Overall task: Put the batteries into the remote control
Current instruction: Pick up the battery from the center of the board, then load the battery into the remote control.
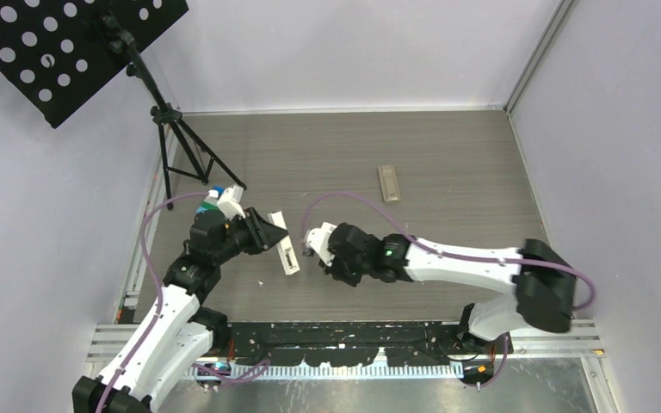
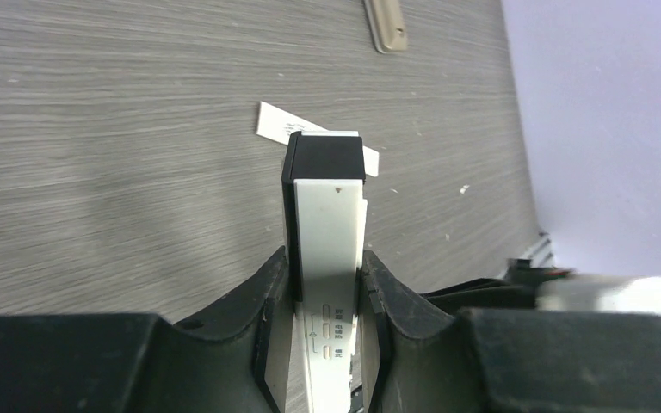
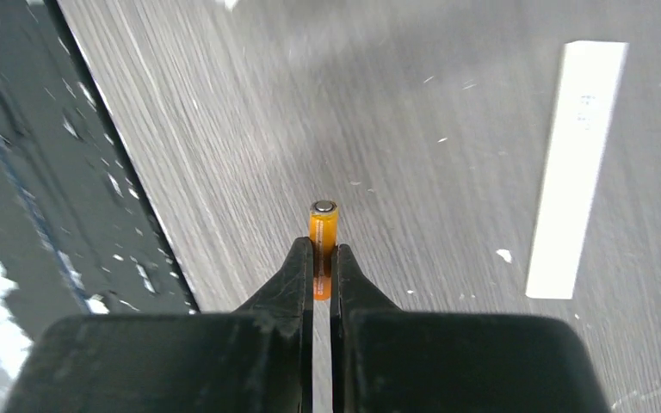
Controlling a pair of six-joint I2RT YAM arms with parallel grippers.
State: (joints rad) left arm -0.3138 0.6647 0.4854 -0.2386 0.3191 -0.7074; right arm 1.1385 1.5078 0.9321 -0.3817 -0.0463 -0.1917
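Loading stage, early. The left hand (image 2: pixel 325 260) gripped the white remote control (image 2: pixel 331 215) by its sides and held it above the tabletop (image 1: pixel 447 155), black end pointing away. The right hand (image 3: pixel 323 258) was pinched nearly closed on an orange battery (image 3: pixel 324 225), lifted clear of the surface and near the remote. A white strip (image 3: pixel 577 163), possibly the battery cover, lay flat beside them; a beige remote (image 1: pixel 389 182) lay well apart. Judged progress: one battery picked up, none visibly seated. The compartment could be seen. Left to do: insert this battery and any others, then probably refit the cover.
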